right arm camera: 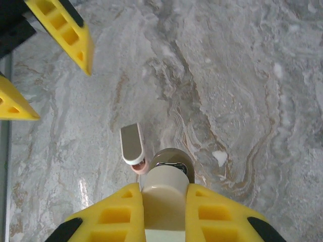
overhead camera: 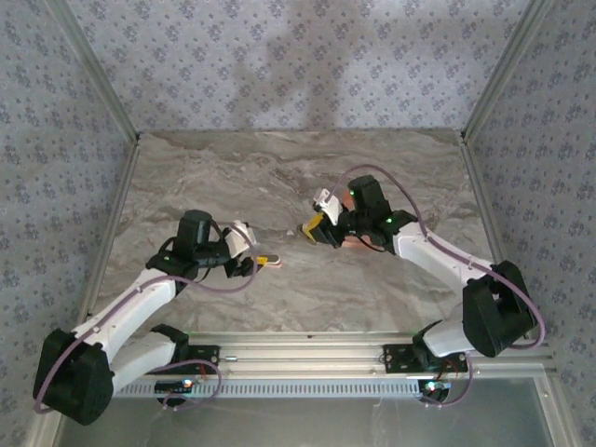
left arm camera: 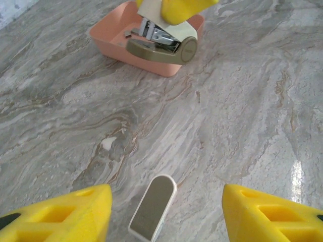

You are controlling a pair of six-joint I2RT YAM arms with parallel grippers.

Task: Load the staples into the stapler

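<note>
Two yellow fingers of the left gripper (left arm camera: 166, 200) stand spread wide and grip nothing. A small white-and-grey bar (left arm camera: 153, 206) lies flat on the marble table (left arm camera: 242, 126) in the gap between them, untouched. Its long axis runs from 7 to 1 o'clock in the left wrist view.

From those jaws the task's things lie ahead at 12 o'clock, well apart. The stapler (left arm camera: 164, 46), cream on top and olive below with its metal channel bared, is pinched by the right gripper (right arm camera: 165, 201), whose fingers press on its cream body. In the right wrist view its long axis points to 12 o'clock, rounded olive end foremost.

Just behind the stapler sits the salmon tray (left arm camera: 108, 43). In it, at about 10 o'clock from the stapler, lie a few grey staples (left arm camera: 127, 34). I cannot tell whether the stapler touches the tray's wall.

In the top view the right gripper lies at about 2 o'clock from the left one.

The right arm is much nearer the staples, but its jaws are taken. Fetching a strip therefore probably falls to the free left arm, reaching toward 12 o'clock. The held stapler and the right fingers stand across the tray's near side, and the bar under the left jaws could be knocked.
</note>
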